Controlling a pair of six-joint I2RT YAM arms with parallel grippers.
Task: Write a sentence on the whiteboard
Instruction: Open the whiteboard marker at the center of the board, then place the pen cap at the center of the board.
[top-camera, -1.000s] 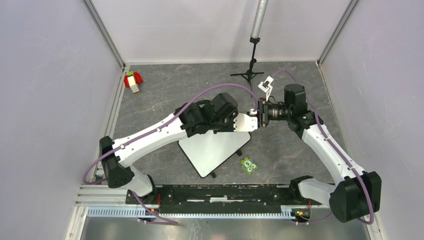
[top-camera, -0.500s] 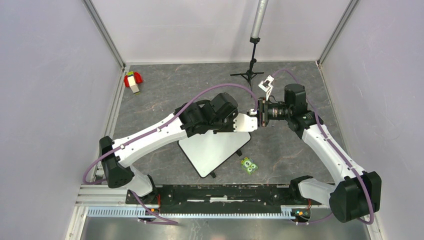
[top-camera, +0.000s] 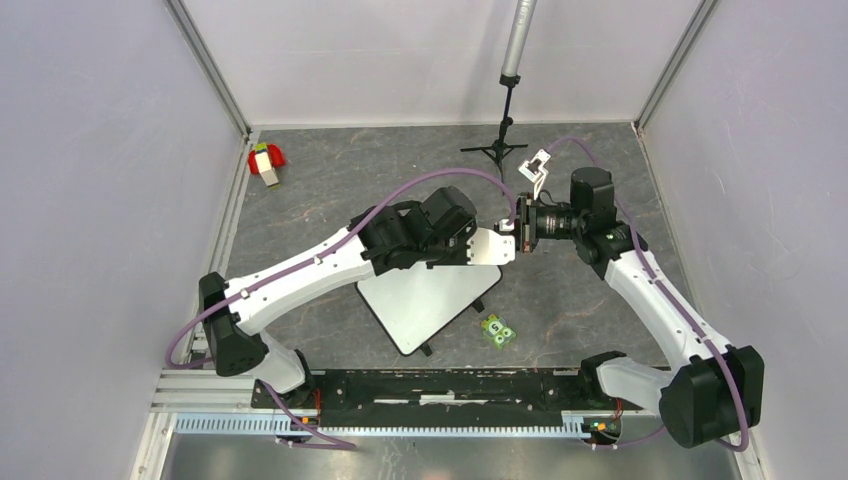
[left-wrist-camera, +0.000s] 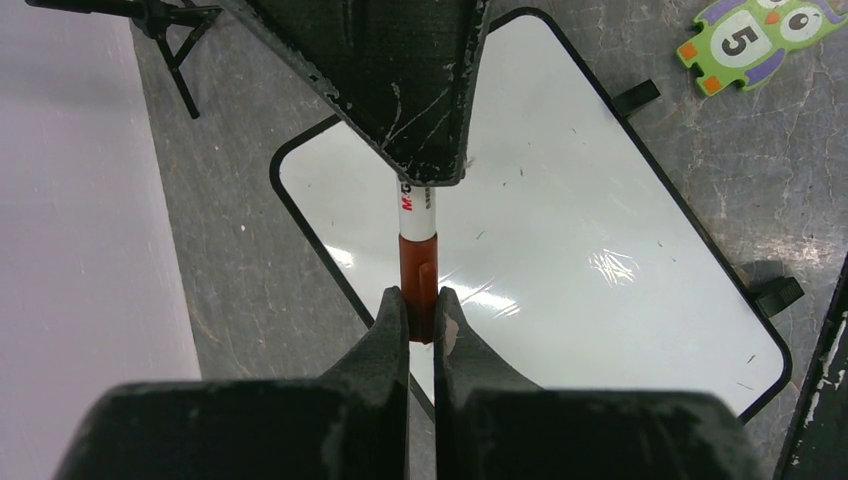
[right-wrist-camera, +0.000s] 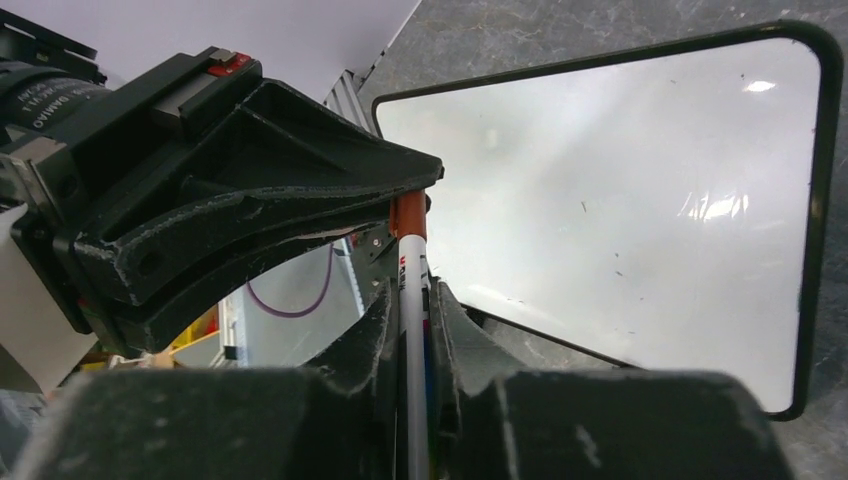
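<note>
The whiteboard (top-camera: 425, 300) lies flat on the grey table, partly under my left arm. Its surface is blank in the left wrist view (left-wrist-camera: 580, 230) and in the right wrist view (right-wrist-camera: 620, 190); no sentence shows. My two grippers meet tip to tip above the board's far corner. My left gripper (top-camera: 500, 247) (left-wrist-camera: 420, 305) is shut on the reddish-brown cap (left-wrist-camera: 417, 265) of a marker. My right gripper (top-camera: 518, 228) (right-wrist-camera: 412, 300) is shut on the marker's white barrel (right-wrist-camera: 411, 275). The marker is held level between them.
A green puzzle piece with a 5 (top-camera: 497, 331) (left-wrist-camera: 757, 32) lies right of the board's near end. A red and yellow toy (top-camera: 265, 161) sits at the far left. A black tripod stand (top-camera: 503, 135) stands at the back, near the right gripper.
The right wrist has shifted very slightly. The left gripper still holds the marker in the same place, and the right gripper has now closed on it.
</note>
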